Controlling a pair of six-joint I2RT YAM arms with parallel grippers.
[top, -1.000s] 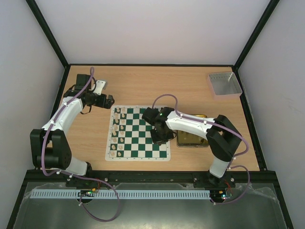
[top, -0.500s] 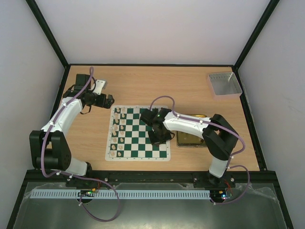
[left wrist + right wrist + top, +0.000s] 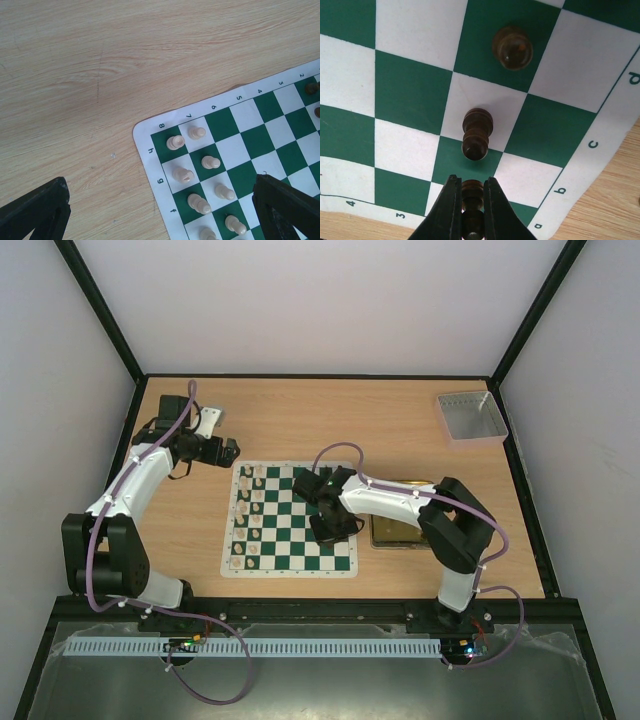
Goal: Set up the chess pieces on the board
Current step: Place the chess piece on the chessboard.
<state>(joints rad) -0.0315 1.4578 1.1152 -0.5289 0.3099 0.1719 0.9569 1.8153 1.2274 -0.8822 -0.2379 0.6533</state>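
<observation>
my right hand (image 3: pixel 471 181) grips a dark pawn (image 3: pixel 472 202) over the board (image 3: pixel 410 95) by its lettered edge, left hand (image 3: pixel 160 215) wide and idle; next, i reckon, lower it upright and let go.

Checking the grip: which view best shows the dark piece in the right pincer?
Right wrist view: the dark piece sits clamped in the right pincer. The top view hides it under the arm; the left wrist view misses it.
</observation>
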